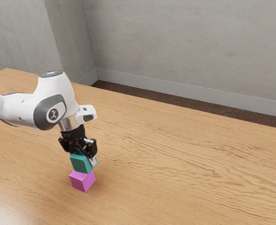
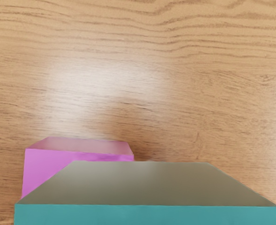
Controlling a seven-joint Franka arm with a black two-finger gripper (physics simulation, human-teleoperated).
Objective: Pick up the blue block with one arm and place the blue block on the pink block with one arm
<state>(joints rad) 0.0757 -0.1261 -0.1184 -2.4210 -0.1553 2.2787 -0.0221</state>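
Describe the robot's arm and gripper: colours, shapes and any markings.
The arm is a smooth white shell with rounded joints. One joint has a round grey cap bearing a small white mark. A silver ring joins the arm to the gripper, which is black and blocky with two fingers. A small white box sits beside the ring.

Wood-grain table (image 1: 184,154) under the gripper (image 1: 85,157), running out on all sides of it. Grey wall (image 1: 184,37) well beyond the gripper, with a white baseboard (image 1: 189,91) at its foot. Dark floor (image 1: 175,100) strip between baseboard and table edge.
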